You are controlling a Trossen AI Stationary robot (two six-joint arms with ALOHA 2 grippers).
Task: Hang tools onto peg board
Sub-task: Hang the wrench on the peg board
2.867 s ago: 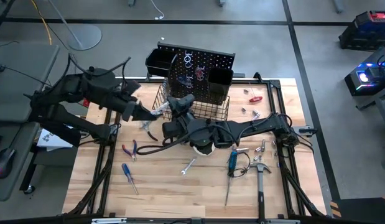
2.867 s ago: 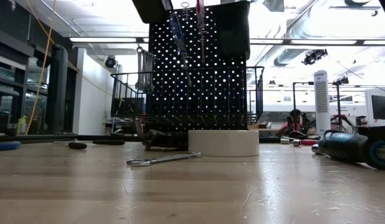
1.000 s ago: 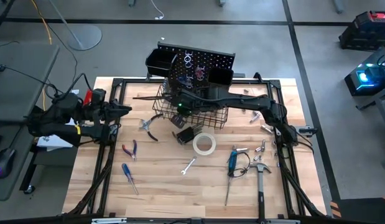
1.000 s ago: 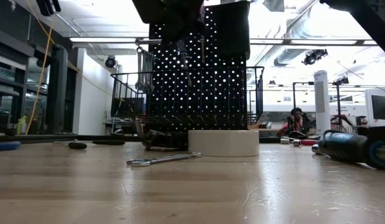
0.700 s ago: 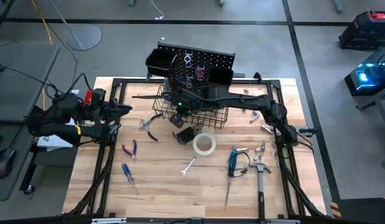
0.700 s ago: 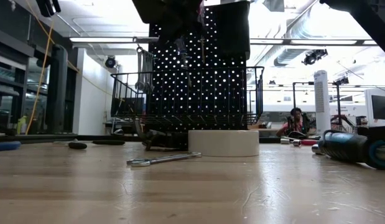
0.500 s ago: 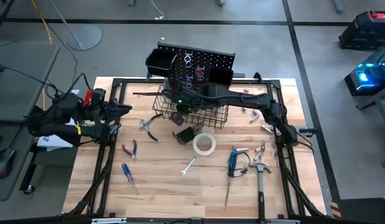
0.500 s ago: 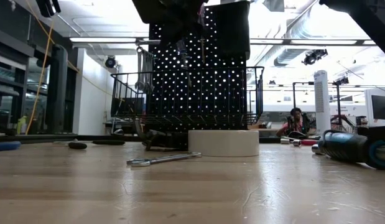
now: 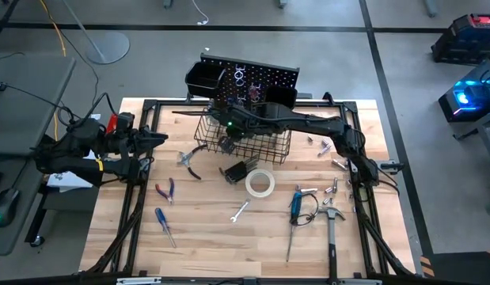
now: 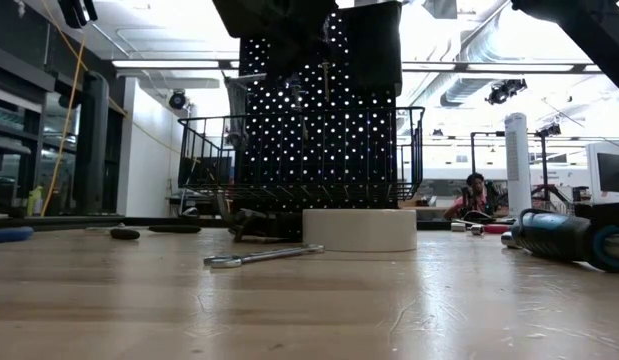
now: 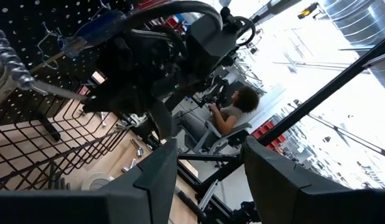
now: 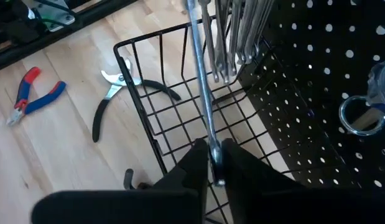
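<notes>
The peg board point(image 9: 260, 79) stands upright at the table's far edge, with a wire basket point(image 12: 173, 130) at its foot. Several silver wrenches point(image 12: 237, 37) hang on it. My right gripper point(image 12: 212, 154) reaches over the basket close to the board, also seen from above point(image 9: 227, 129), and is shut on another silver wrench point(image 12: 201, 81). My left gripper point(image 11: 211, 180) waits open at the table's left edge point(image 9: 153, 139), with nothing between its fingers. Further tools lie flat on the tabletop. My right gripper pinches the wrench's near end point(image 12: 210, 138) between its two fingers, slanting down toward the board. The shaft runs on from the fingers beside the hanging wrenches, above the basket and clear of the table. Its far end sticks out to the left past the basket.
On the table lie black-handled pliers point(image 9: 189, 162), red-and-blue pliers point(image 9: 165, 190), a blue screwdriver point(image 9: 164, 226), a white tape roll point(image 9: 260, 183), a small wrench point(image 9: 240, 210), a hammer point(image 9: 332, 229) and a blue-handled tool point(image 9: 296, 204). A black object point(image 9: 235, 170) sits before the basket.
My right gripper has moved well down and sideways to come over the basket. My left arm has drawn back from near the basket to the left edge.
</notes>
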